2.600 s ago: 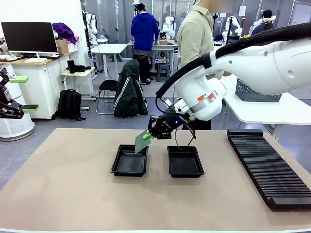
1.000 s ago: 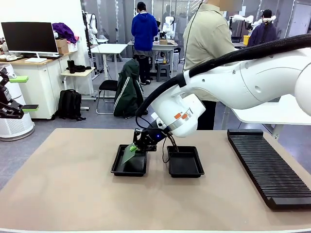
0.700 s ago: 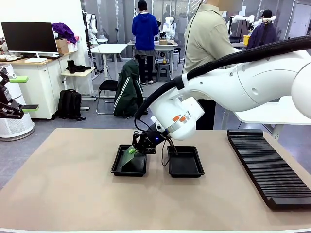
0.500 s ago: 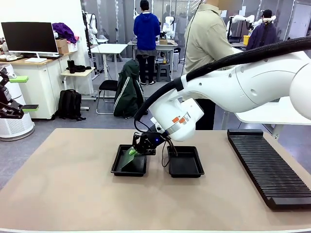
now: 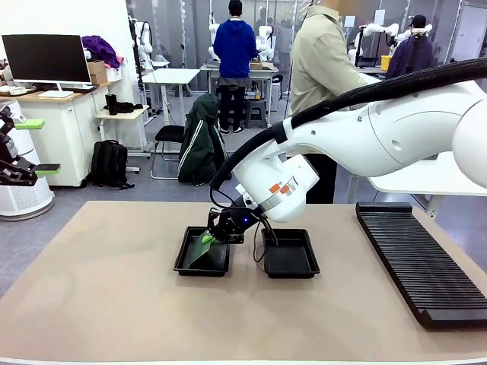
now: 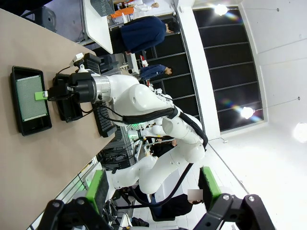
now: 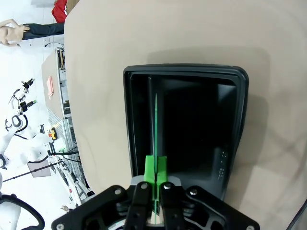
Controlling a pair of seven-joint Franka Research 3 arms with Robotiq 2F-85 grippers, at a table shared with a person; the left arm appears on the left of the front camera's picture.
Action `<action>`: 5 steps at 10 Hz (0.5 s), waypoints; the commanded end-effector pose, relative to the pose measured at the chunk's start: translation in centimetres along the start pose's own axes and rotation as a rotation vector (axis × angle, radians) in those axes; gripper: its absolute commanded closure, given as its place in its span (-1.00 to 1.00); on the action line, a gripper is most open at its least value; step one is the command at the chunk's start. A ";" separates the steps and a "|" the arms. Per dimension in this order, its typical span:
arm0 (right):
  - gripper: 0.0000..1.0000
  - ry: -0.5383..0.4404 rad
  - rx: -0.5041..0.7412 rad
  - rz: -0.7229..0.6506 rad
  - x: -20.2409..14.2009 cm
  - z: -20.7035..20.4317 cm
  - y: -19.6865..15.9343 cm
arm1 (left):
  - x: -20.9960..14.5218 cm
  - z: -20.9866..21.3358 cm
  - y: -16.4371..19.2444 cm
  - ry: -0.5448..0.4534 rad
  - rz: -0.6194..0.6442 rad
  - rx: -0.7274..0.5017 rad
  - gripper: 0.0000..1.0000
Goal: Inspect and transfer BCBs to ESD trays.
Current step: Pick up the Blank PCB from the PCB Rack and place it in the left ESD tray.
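So the right gripper [image 5: 207, 238] is clamped on one edge of the BCB [image 5: 199, 252], holding it tilted down inside the ESD tray [image 5: 183, 263]. The second tray [image 5: 289, 274] sits just beside that tray. The left gripper [image 6: 152, 188] is well away from it, fingers spread wide.

The right gripper [image 5: 207, 239] and its tilted BCB [image 5: 199, 251] block the left ESD tray [image 5: 183, 268] from above (the right arm [image 5: 365, 141] overhangs that tray's right side); bare table [image 5: 106, 304] lies in front and left of it.
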State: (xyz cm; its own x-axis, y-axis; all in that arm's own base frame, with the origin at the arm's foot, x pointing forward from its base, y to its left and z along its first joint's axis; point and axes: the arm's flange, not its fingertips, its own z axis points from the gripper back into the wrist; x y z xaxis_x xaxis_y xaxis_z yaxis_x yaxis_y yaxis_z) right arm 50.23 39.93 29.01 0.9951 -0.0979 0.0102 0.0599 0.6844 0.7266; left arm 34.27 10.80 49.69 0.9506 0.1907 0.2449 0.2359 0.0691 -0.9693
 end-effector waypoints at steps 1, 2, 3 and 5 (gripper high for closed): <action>0.96 -0.001 0.000 -0.001 0.0 0.0 0.0 | 0.0 0.1 -0.1 -0.006 -0.004 0.005 -1.00; 0.96 -0.001 0.000 -0.001 0.0 0.0 0.0 | 0.0 0.1 -0.1 -0.006 -0.004 0.005 -1.00; 0.96 -0.001 0.000 -0.001 0.0 0.0 0.0 | 0.0 0.1 -0.1 -0.006 -0.004 0.005 -1.00; 0.96 0.006 -0.034 -0.003 0.0 0.2 0.8 | 0.0 0.1 -0.1 -0.006 -0.004 0.005 -1.00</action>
State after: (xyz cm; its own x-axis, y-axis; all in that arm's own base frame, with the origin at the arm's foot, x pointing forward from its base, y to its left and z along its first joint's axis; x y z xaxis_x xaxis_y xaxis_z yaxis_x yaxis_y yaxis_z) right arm 50.24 39.98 29.06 0.9956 -0.0931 0.0131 0.0549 0.6893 0.7224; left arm 34.27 10.80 49.69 0.9506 0.1907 0.2449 0.2359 0.0691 -0.9693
